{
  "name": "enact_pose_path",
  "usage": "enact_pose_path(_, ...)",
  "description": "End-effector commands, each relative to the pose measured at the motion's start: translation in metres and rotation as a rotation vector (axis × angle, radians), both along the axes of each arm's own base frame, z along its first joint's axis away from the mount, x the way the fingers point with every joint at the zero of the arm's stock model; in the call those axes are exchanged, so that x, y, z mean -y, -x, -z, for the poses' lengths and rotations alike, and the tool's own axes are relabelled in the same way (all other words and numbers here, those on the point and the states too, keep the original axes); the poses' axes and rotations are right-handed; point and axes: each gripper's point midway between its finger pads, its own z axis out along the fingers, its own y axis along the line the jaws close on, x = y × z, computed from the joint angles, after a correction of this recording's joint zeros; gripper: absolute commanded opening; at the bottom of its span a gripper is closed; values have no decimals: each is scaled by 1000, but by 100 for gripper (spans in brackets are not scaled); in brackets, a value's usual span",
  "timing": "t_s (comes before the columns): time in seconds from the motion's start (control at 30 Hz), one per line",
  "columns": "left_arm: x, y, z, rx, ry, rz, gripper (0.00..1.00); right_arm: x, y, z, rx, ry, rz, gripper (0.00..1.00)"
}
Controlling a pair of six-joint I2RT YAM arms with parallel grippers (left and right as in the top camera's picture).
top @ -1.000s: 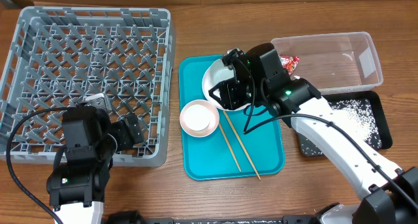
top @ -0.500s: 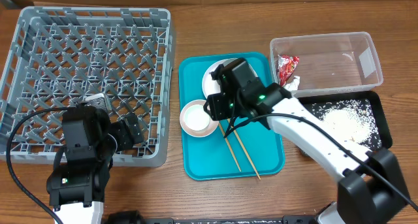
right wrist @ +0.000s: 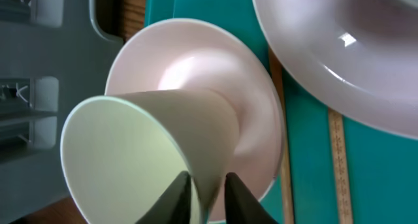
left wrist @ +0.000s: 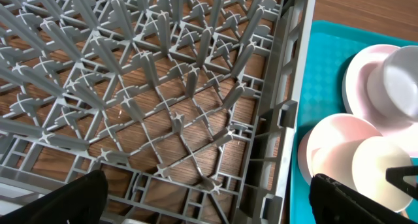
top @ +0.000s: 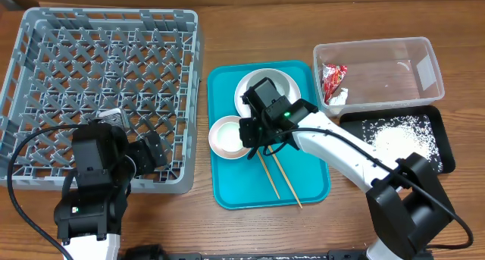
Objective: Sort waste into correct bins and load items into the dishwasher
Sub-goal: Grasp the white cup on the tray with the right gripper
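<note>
right gripper (right wrist: 206,188) clamps the small white cup (right wrist: 140,152) by its wall, one finger inside, probably to lift it off the pinkish-white bowl (right wrist: 209,61) beneath; left gripper (left wrist: 206,194) gapes wide above the dish rack (left wrist: 163,87), seemingly waiting

Table (top: 258,32): rack (top: 106,17), teal tray (top: 303,180), tub (top: 379,78), black tray (top: 443,158)

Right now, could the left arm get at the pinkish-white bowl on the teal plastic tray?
Probably not cleanly: the pinkish-white bowl is well to the right of the open left fingers, and the right fingers grip a pale greenish cup tilted inside it.
</note>
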Motion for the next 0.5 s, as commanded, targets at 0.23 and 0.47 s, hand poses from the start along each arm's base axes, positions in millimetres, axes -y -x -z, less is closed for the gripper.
enact_pose_path(0.23, -3, -4, -13, 34, 7, -25, 100, 3, -1, -1, -14, 22, 44, 4)
enact_pose_path(0.47, 22, -18, -26, 111, 103, 89, 100, 9, -31, -60, 86, -99, 69, 4)
